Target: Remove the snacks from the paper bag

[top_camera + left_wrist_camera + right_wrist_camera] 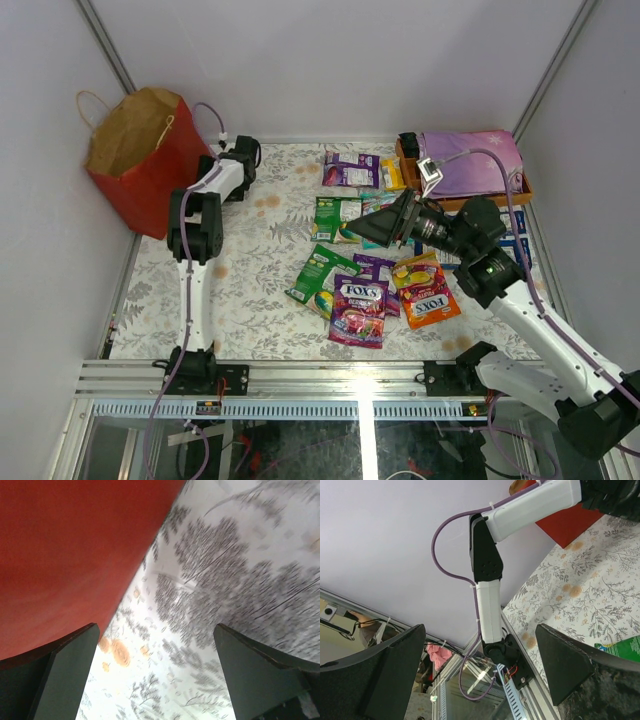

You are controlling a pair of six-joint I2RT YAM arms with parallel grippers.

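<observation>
Top external view, left to right: the large red paper bag with a brown inside (140,160) stands upright at the far-left corner of the floral-patterned table (250,300); the left gripper (157,645) sits low just beside its red wall, fingers spread wide, empty; glossy flat snack packets (360,298) in green, purple and orange lie scattered mid-table; the right gripper (480,645) hovers over them, equally wide and empty. Whether packets remain inside cannot be told; the step looks like another reach, needing the left gripper above the rim, then down inside.
</observation>
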